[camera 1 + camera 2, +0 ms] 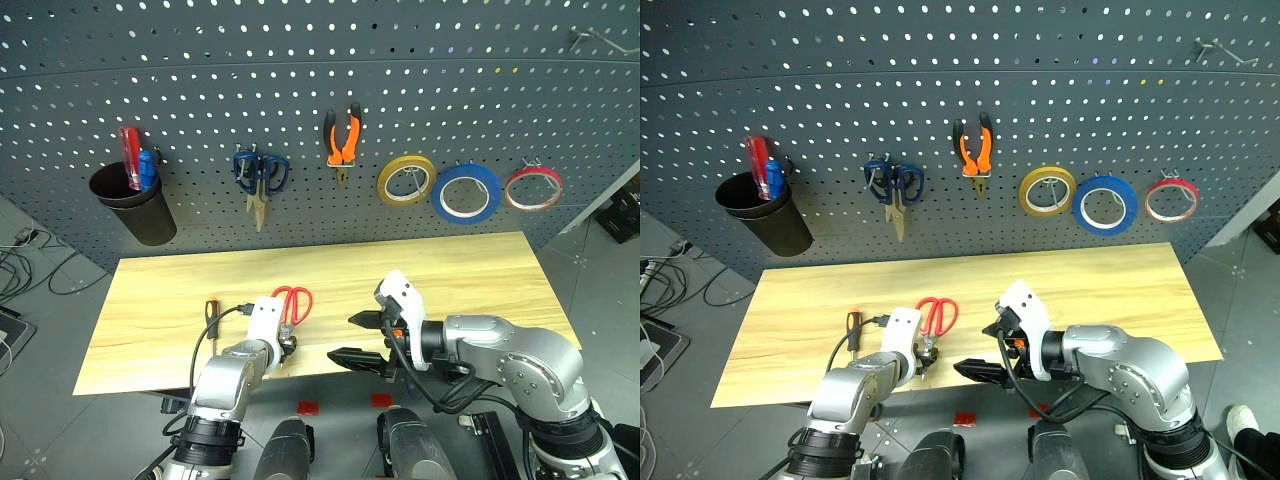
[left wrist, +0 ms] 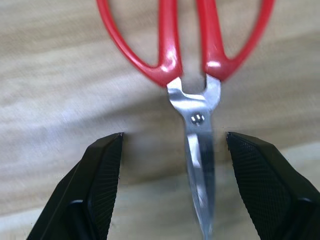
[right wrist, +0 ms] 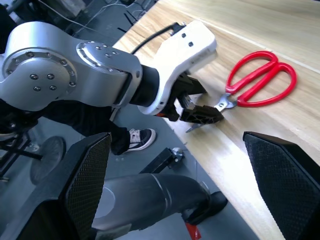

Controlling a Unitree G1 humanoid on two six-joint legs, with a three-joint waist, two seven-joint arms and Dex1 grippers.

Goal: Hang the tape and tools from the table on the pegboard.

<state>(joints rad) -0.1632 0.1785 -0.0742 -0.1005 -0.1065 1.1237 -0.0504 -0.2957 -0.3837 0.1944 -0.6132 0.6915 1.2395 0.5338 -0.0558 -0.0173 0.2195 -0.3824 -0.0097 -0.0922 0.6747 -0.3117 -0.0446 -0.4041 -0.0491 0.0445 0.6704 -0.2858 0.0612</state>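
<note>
Left eye view: the large dark grey perforated pegboard point(image 1: 300, 90) fills the upper half of the frame, and two task items already hang on it — the orange-handled grey-jawed pliers point(image 1: 342, 143) top centre, and the thin flat roll of blue tape point(image 1: 466, 193) right of centre, between a yellow tape roll point(image 1: 406, 179) and a red-rimmed tape roll point(image 1: 533, 188). Blue-handled scissors point(image 1: 260, 175) hang left of the pliers; a black cup with red and blue screwdrivers point(image 1: 133, 195) sits upper left. Judged about half done: two tools are left on the long light wooden plank table point(image 1: 460, 275). The red-handled steel-bladed scissors point(image 1: 292, 303) lie flat at lower centre-left, loops toward the pegboard, blades closed and pointing at the near edge. The slim black-and-orange-handled screwdriver point(image 1: 211, 312) lies just to their left, near the edge. Left gripper point(image 2: 172, 185) is parted wide and empty, fingers straddling the scissor blade just below the pivot without touching it; scissors not lifted. Right gripper point(image 1: 363, 338) hovers lower centre by the near table edge, spread fully, holding nothing. Scissors look thin, flat against the wood, glossy handles, shiny blades.
</note>
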